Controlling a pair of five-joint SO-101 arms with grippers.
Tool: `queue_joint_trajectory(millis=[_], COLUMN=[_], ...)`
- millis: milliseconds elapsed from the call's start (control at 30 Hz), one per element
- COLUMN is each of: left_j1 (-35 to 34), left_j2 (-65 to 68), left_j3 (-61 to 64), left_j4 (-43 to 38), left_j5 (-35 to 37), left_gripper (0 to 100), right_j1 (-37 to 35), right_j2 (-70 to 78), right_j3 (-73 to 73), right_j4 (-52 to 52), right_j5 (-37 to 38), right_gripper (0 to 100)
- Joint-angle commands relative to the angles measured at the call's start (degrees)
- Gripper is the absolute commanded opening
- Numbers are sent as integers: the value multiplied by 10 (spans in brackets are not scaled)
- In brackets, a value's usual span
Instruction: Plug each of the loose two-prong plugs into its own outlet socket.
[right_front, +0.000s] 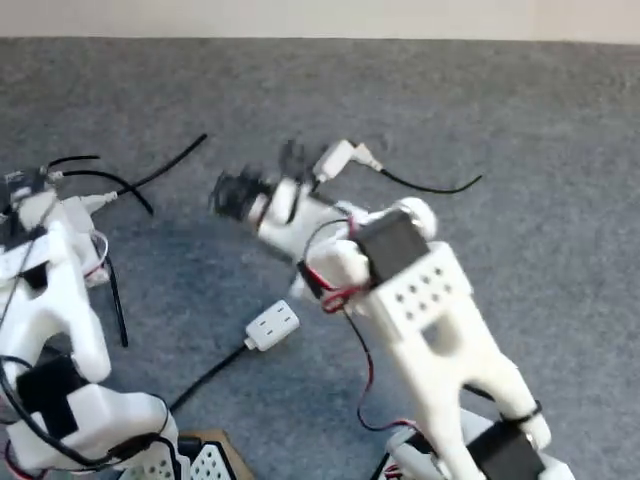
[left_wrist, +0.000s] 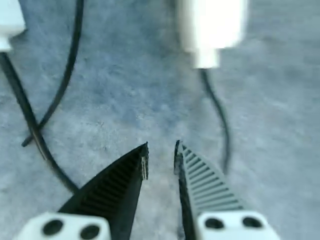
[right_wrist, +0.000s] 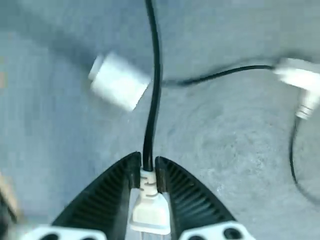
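Two grippers work around the socket (right_front: 272, 325); far left of it, the left gripper (left_wrist: 161, 155) has its fingers a narrow gap apart with nothing between them, and a blurred white piece (left_wrist: 212, 30) lies ahead; beyond the socket, the right gripper (right_wrist: 147, 167) pinches a white plug (right_wrist: 148, 207) at its cord end. The step in hand looks like carrying that plug to the socket; next, its prongs must be turned toward the slots and lined up; a second plug (right_front: 340, 158) already sits in its own outlet beyond and right of the socket.

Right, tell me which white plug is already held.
The plug clamped in the right hand, its black cord trailing out ahead; the other plug sits in an outlet on the carpet.
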Motion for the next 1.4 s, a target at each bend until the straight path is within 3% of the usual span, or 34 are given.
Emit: queue_joint_trajectory(millis=[0,200,400,567,700,1000,1367], left_j1=[33,67,173,275,381,570,565], left_j2=[-100,-379,-649,-842,-952,-985,-983], left_j3=[-71,-13,182,260,269,335,418], left_j4=[87,130,128,133,179,169,70], left_j5=[37,40,52,161,240,225,227], left_gripper=[115,116,146,277,284,289,288], right_j1=[13,13,13,14,14,14,4], right_j2=[-43,-125,-230,-248,-248,-248,-220], right_j3=[-20,102,310,394,400,395,381], right_j4=[-73,-235,-402,-458,-476,-474,-456], right_j5=[-169,-287,-298,-297,-297,-298,-322], right_gripper=[6,6,5,5,5,5,5])
